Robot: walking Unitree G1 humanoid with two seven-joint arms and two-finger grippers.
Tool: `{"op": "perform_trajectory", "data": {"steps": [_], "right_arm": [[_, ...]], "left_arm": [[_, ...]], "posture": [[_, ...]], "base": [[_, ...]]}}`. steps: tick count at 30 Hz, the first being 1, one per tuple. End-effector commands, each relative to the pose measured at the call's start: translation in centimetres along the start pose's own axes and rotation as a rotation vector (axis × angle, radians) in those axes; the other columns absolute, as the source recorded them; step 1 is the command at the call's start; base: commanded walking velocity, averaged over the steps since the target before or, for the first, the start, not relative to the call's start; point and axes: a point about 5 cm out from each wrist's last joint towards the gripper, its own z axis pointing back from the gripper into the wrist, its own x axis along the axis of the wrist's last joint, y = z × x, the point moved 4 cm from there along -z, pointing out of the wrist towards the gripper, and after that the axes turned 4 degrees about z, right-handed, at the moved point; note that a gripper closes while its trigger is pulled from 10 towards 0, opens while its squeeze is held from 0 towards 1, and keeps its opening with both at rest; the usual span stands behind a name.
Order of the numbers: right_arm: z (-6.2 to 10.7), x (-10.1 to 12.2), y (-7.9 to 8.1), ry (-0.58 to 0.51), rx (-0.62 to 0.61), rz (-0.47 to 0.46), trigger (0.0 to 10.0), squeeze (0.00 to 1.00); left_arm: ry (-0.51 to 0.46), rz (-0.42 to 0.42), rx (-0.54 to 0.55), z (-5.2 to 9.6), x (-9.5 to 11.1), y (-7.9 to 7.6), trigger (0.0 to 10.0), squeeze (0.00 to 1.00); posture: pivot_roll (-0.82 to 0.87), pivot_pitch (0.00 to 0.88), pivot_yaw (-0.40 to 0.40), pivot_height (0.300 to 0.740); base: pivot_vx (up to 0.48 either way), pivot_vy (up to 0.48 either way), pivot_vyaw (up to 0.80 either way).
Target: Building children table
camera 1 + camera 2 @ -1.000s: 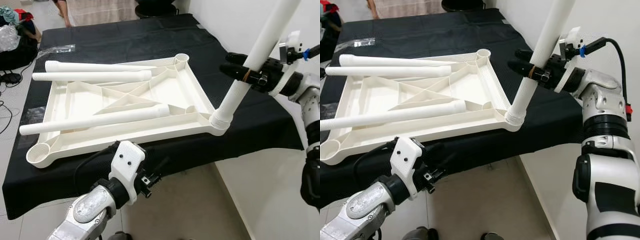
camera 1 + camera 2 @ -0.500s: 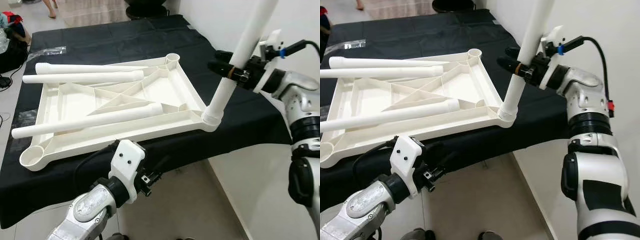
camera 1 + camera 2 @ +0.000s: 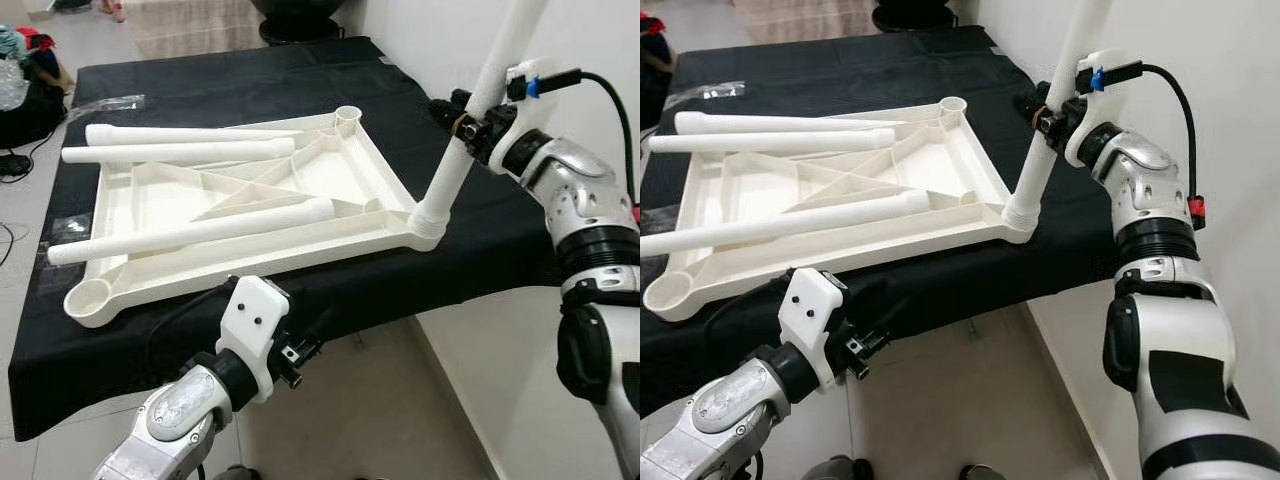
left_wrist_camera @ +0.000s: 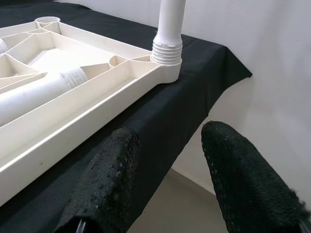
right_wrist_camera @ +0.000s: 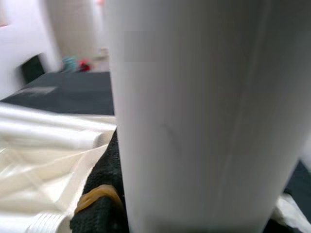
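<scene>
The white table top [image 3: 250,268] lies upside down on the black cloth. Three loose white legs rest across it: two side by side at the far edge [image 3: 180,152] and one along the near side [image 3: 190,232]. A fourth leg [image 3: 455,165] stands tilted in the near right corner socket [image 3: 428,218], its threaded end [image 4: 166,51] seated there. My right gripper [image 3: 465,118] is shut on this leg partway up, and its black finger [image 5: 104,194] shows beside the leg [image 5: 194,111]. My left gripper [image 4: 170,160] is open in front of the table's near edge, holding nothing.
The black cloth table [image 3: 250,70] ends close to the white wall [image 3: 600,40] on the right. Bare floor [image 3: 380,410] lies under the near edge. Empty sockets sit at the far right corner [image 3: 348,115] and near left corner [image 3: 88,300]. Bags [image 3: 25,90] lie at the far left.
The head view has shifted. My right gripper has carried the held leg a little more upright in its socket and its wrist has turned. The left arm has stayed put.
</scene>
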Motion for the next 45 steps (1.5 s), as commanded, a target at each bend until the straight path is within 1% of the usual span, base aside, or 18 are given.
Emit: {"op": "perform_trajectory", "data": {"steps": [1, 5, 7, 12, 17, 21, 23, 25, 27, 28, 29, 30, 31, 34, 39, 41, 42, 45], "right_arm": [[0.5, -3.6, -0.6, 0.123, -0.099, -0.01, 10.0, 0.0], [0.2, -3.2, -0.6, 0.098, -0.165, -0.021, 10.0, 0.0], [0.1, -2.9, -1.1, 0.083, -0.289, -0.017, 10.0, 0.0], [-0.1, -2.6, -1.0, 0.073, -0.378, -0.005, 10.0, 0.0], [-0.8, -2.6, 0.3, 0.099, -0.453, 0.012, 10.0, 0.0], [-0.9, -2.7, 0.6, 0.105, -0.467, 0.017, 10.0, 0.0], [-1.1, -2.8, 1.1, 0.124, -0.47, 0.028, 10.0, 0.0], [-1.5, -3.4, 1.9, 0.178, -0.547, 0.002, 10.0, 0.0], [-1.5, -3.4, 1.9, 0.178, -0.547, 0.002, 10.0, 0.0], [-1.7, -3.5, 2.5, 0.191, -0.567, -0.023, 10.0, 0.0], [-1.7, -3.5, 2.5, 0.191, -0.567, -0.023, 10.0, 0.0], [-2.0, -3.3, 3.0, 0.193, -0.6, -0.076, 10.0, 0.0], [-2.0, -3.3, 3.0, 0.193, -0.6, -0.076, 10.0, 0.0], [-2.1, -2.8, 3.5, 0.203, -0.733, -0.144, 10.0, 0.0], [-1.7, -2.8, 3.3, 0.225, -0.819, -0.14, 10.0, 0.0], [-1.3, -2.7, 3.3, 0.236, -0.908, -0.146, 10.0, 0.0], [-1.3, -2.7, 3.3, 0.236, -0.908, -0.146, 10.0, 0.0], [-0.8, -1.6, 3.5, 0.189, -1.047, -0.132, 10.0, 0.0]], "left_arm": [[0.011, -0.015, 0.016, 0.0, -0.3, 0.5, 10.0, 0.0], [0.011, -0.02, 0.024, 0.0, -0.3, 0.7, 10.0, 0.0], [0.008, -0.026, 0.031, -0.1, -0.2, 1.0, 10.0, 0.0], [0.005, -0.032, 0.036, -0.1, -0.1, 1.2, 10.0, 0.0], [0.003, -0.036, 0.043, -0.2, -0.1, 1.4, 10.0, 0.0], [0.002, -0.036, 0.044, -0.2, -0.1, 1.4, 10.0, 0.0], [0.001, -0.036, 0.044, -0.2, -0.1, 1.4, 10.0, 0.0], [-0.002, -0.037, 0.047, -0.3, -0.1, 1.4, 10.0, 0.0], [-0.002, -0.037, 0.047, -0.3, -0.1, 1.4, 10.0, 0.0], [-0.004, -0.038, 0.048, -0.3, 0.0, 1.4, 10.0, 0.0], [-0.004, -0.038, 0.048, -0.3, 0.0, 1.4, 10.0, 0.0], [-0.006, -0.038, 0.051, -0.4, 0.0, 1.4, 10.0, 0.0], [-0.006, -0.038, 0.051, -0.4, 0.0, 1.4, 10.0, 0.0], [-0.011, -0.039, 0.058, -0.4, 0.1, 1.5, 10.0, 0.0], [-0.012, -0.041, 0.061, -0.4, 0.0, 1.6, 10.0, 0.0], [-0.015, -0.042, 0.067, -0.4, 0.1, 1.7, 10.0, 0.0], [-0.015, -0.042, 0.067, -0.4, 0.1, 1.7, 10.0, 0.0], [-0.021, -0.044, 0.074, -0.4, 0.2, 1.8, 10.0, 0.0]], "posture": [[0.1, 0.175, -0.029, 0.74], [0.1, 0.175, -0.029, 0.74], [0.1, 0.175, -0.028, 0.74], [0.1, 0.175, -0.028, 0.74], [0.09, 0.179, -0.033, 0.74], [0.09, 0.179, -0.033, 0.74], [0.09, 0.18, -0.035, 0.74], [0.09, 0.181, -0.039, 0.74], [0.09, 0.181, -0.039, 0.74], [0.09, 0.181, -0.041, 0.74], [0.09, 0.181, -0.041, 0.74], [0.09, 0.182, -0.045, 0.74], [0.09, 0.182, -0.045, 0.74], [0.09, 0.181, -0.051, 0.74], [0.09, 0.18, -0.054, 0.74], [0.09, 0.178, -0.055, 0.74], [0.09, 0.178, -0.055, 0.74], [0.09, 0.171, -0.064, 0.74]], "base": [[0.0, 0.0, 0.0], [0.0, 0.0, 0.0], [0.0, 0.0, 0.0], [0.0, 0.0, 0.0], [0.0, 0.0, 0.0], [0.0, 0.0, 0.0], [0.0, 0.0, 0.0], [0.0, 0.0, 0.0], [0.0, 0.0, 0.0], [0.0, 0.0, 0.0], [0.0, 0.0, 0.0], [0.0, 0.0, 0.0], [0.0, 0.0, 0.0], [0.0, 0.0, 0.0], [0.0, 0.0, 0.0], [0.0, 0.0, 0.0], [0.0, 0.0, 0.0], [0.0, 0.0, 0.0]]}}
